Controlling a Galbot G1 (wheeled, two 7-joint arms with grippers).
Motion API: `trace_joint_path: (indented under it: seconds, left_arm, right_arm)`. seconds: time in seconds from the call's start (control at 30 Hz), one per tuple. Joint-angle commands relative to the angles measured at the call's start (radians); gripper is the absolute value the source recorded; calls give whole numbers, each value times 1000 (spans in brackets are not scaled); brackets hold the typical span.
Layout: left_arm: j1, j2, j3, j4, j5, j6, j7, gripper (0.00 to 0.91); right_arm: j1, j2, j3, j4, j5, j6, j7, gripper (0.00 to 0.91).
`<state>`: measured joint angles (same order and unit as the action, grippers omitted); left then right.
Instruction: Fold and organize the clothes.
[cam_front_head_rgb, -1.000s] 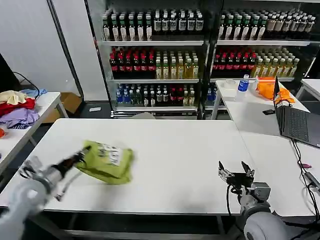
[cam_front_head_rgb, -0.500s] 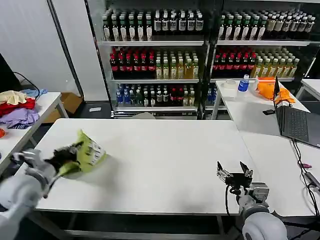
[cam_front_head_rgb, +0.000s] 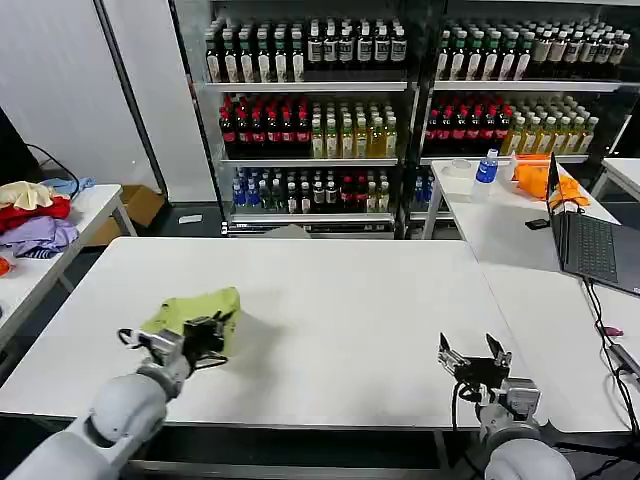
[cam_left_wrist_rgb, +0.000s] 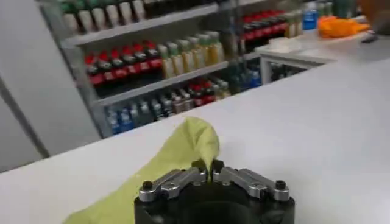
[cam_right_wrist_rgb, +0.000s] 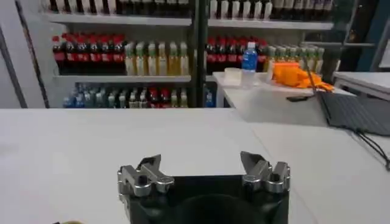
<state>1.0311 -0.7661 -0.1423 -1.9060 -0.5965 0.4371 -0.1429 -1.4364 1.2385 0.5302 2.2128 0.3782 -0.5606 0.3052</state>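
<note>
The lime-green shirt (cam_front_head_rgb: 194, 311) is held bunched over the white table (cam_front_head_rgb: 340, 300), toward its front left. My left gripper (cam_front_head_rgb: 212, 327) is well above the table at the shirt's near right edge, shut on a fold of the green fabric. In the left wrist view the cloth (cam_left_wrist_rgb: 183, 146) runs up out of the closed jaws of the left gripper (cam_left_wrist_rgb: 209, 172) and trails above the tabletop. My right gripper (cam_front_head_rgb: 474, 358) rests at the table's front right, open and holding nothing; the right wrist view shows the right gripper (cam_right_wrist_rgb: 202, 164) with its fingers wide apart over bare table.
Drink shelves (cam_front_head_rgb: 400, 110) line the back wall. A side table on the left carries a pile of red, purple and cream garments (cam_front_head_rgb: 35, 215). On the right table sit a laptop (cam_front_head_rgb: 590, 240), an orange cloth (cam_front_head_rgb: 540, 178) and a blue-capped bottle (cam_front_head_rgb: 487, 166).
The shirt was held up off the table at the left. It is still held up off the tabletop, and my left gripper has swung rightward and lower, still pinching it. The right arm barely moved.
</note>
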Motion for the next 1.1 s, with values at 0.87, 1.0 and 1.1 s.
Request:
trace_joint_path:
  seconds: [0.87, 1.0, 1.1]
  left_arm:
    - [-299, -378, 333, 189, -115, -192, 57, 907]
    - [-162, -282, 193, 71, -117, -204, 59, 907]
    - [-51, -219, 68, -1, -123, -210, 48, 907]
  right_arm:
    - [72, -54, -27, -28, 70, -1, -7, 907]
    - [172, -53, -111, -87, 97, -1, -7, 907]
    - [269, -33, -209, -138, 130, -5, -4, 907]
